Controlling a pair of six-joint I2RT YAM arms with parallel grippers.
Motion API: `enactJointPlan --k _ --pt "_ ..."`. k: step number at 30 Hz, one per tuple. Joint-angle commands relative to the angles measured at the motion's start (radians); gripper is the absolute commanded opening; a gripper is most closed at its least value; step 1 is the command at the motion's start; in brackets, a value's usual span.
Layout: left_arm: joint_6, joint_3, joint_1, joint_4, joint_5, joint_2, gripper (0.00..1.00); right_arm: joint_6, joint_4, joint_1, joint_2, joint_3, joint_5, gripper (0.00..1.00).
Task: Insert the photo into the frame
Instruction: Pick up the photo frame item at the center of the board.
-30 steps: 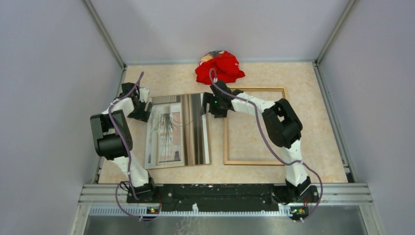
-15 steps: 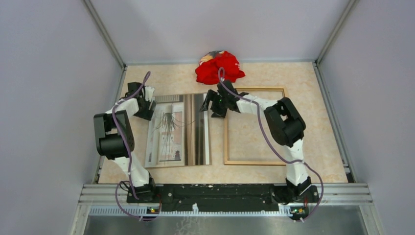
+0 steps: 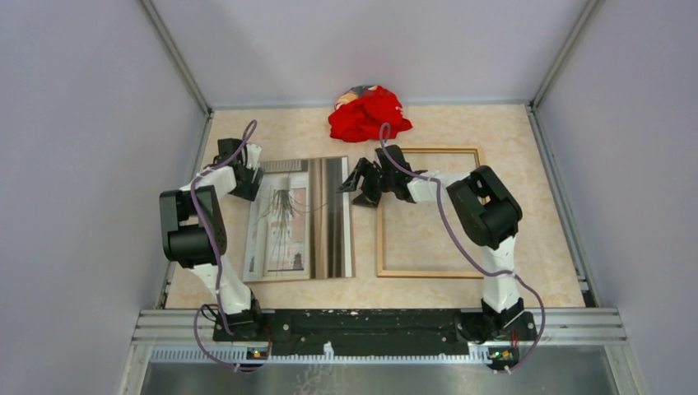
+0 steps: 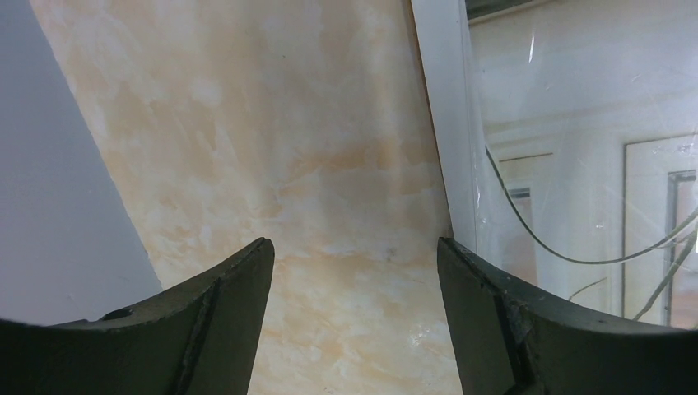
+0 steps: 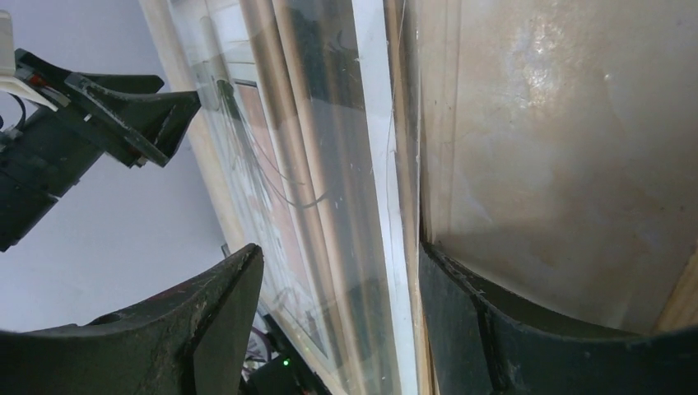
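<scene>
The photo [image 3: 300,218] lies face up on the table, left of centre. It shows a window, curtains and a plant. The frame [image 3: 436,149] of thin light wood lies flat to its right, with bare table inside it. My left gripper [image 3: 244,179] is open at the photo's far left corner; in the left wrist view [image 4: 354,271] its jaws span bare table and the photo's white border [image 4: 449,123] runs past the right finger. My right gripper [image 3: 354,183] is open at the photo's far right corner; in the right wrist view [image 5: 339,271] the photo's edge [image 5: 374,164] runs between the jaws.
A crumpled red cloth [image 3: 369,113] lies at the back of the table, just beyond the frame. Grey walls [image 3: 99,164] close in the table on the left, right and back. My left gripper also shows in the right wrist view [image 5: 123,107].
My right gripper has turned at the photo's far right corner. My left gripper has shifted a little toward the back. The photo and frame have stayed put.
</scene>
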Motion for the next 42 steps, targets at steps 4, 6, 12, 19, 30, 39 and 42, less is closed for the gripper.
enactJointPlan --k 4,6,12,19,30,39,42 --pt "-0.007 -0.038 -0.008 -0.021 0.005 0.035 0.8 0.031 0.107 0.002 -0.091 -0.002 -0.057 0.67" --pt "-0.005 -0.039 -0.01 -0.022 0.005 0.036 0.8 0.027 0.108 0.001 -0.104 -0.004 -0.06 0.66" --pt "-0.005 -0.039 -0.017 -0.025 0.002 0.037 0.8 0.021 0.119 0.003 -0.135 -0.01 -0.078 0.65" --pt "-0.005 -0.037 -0.017 -0.03 0.007 0.037 0.8 0.021 0.144 0.01 -0.139 -0.015 -0.106 0.64" --pt "-0.008 -0.025 -0.018 -0.057 0.032 0.033 0.8 -0.024 0.034 0.062 -0.044 0.091 -0.091 0.39" --pt "0.001 0.022 -0.016 -0.133 0.055 0.003 0.85 -0.05 -0.021 0.052 -0.075 0.135 -0.08 0.0" --pt "0.013 0.065 -0.006 -0.176 0.049 -0.032 0.98 -0.101 -0.1 0.028 -0.147 0.165 -0.088 0.0"
